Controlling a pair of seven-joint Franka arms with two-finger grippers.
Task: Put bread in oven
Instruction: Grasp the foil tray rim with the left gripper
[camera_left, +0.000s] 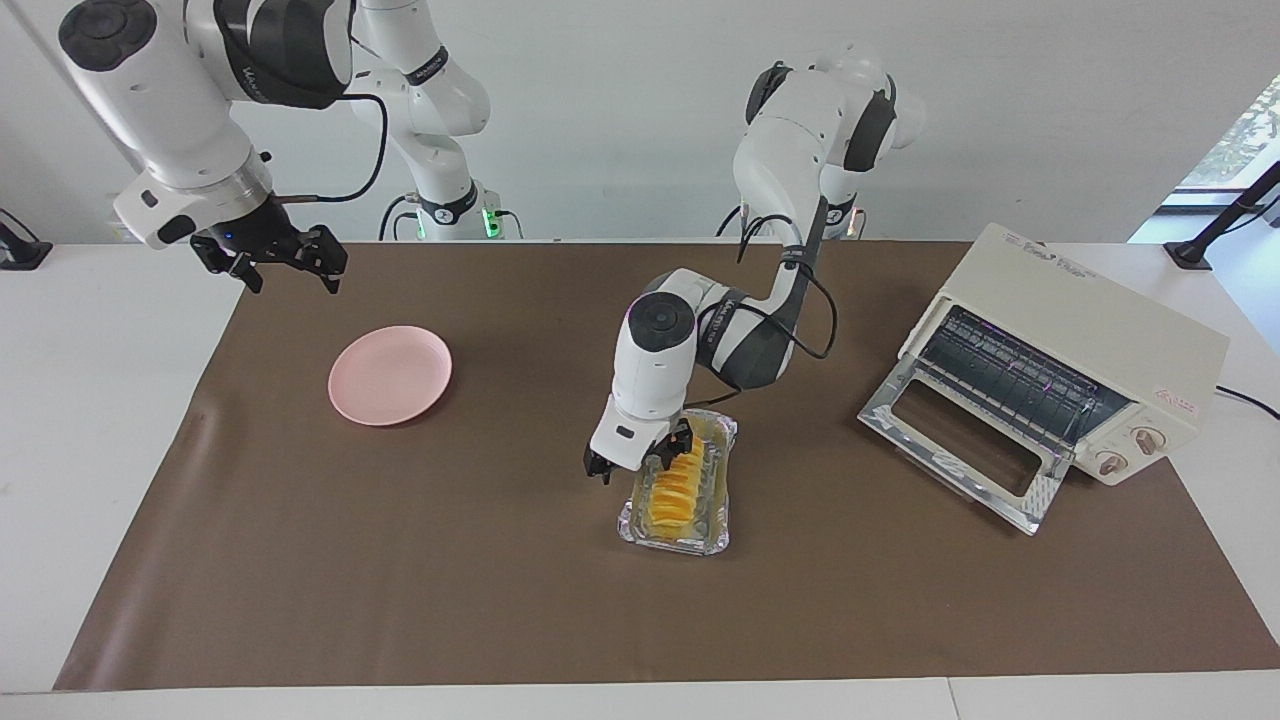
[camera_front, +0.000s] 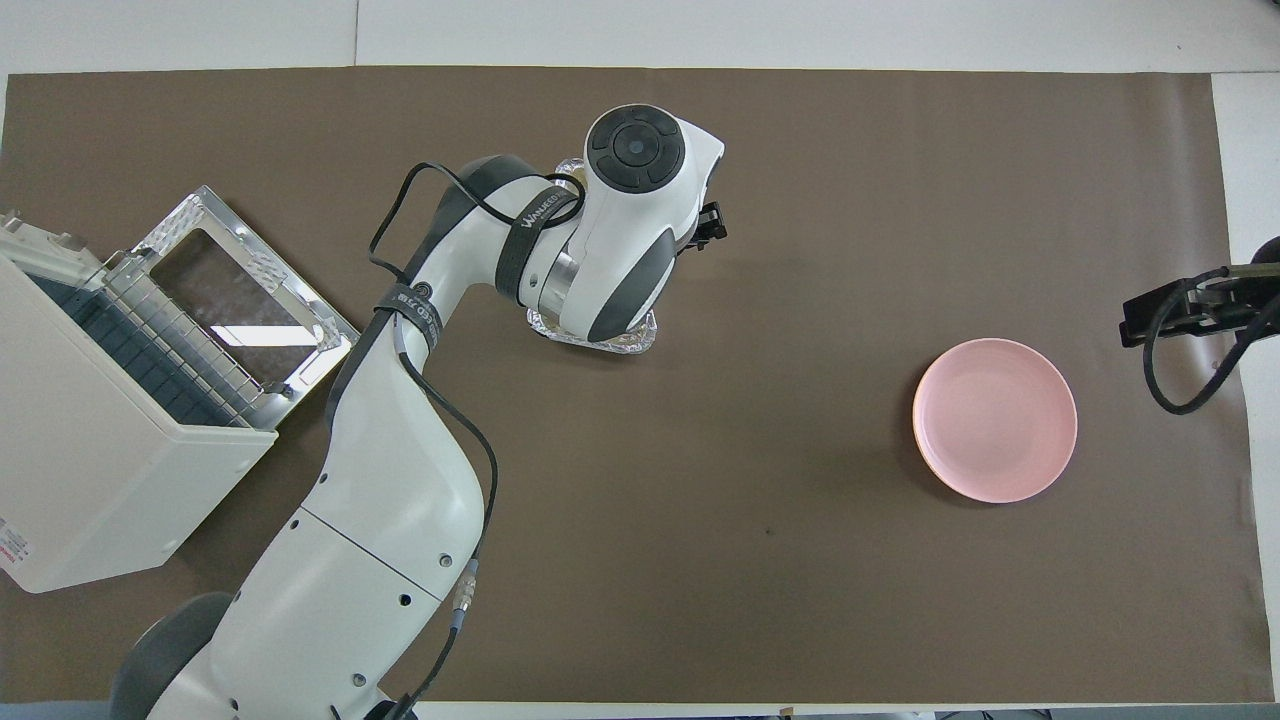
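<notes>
The bread (camera_left: 672, 492), a golden-yellow ridged loaf, lies in a crinkled foil tray (camera_left: 722, 505) near the middle of the brown mat. My left gripper (camera_left: 672, 450) is down at the end of the bread nearer the robots, open astride the tray's long side edge, with one finger outside the tray. In the overhead view the left arm covers the bread, and only the tray's rim (camera_front: 600, 343) shows. The cream-white oven (camera_left: 1060, 330) stands at the left arm's end of the table with its glass door (camera_left: 960, 440) folded down open; it also shows in the overhead view (camera_front: 100, 450). My right gripper (camera_left: 270, 255) waits open in the air.
A round pink plate (camera_left: 390, 373) lies toward the right arm's end of the table, below the right gripper; it also shows in the overhead view (camera_front: 995, 418). The brown mat (camera_left: 400, 560) covers most of the white table.
</notes>
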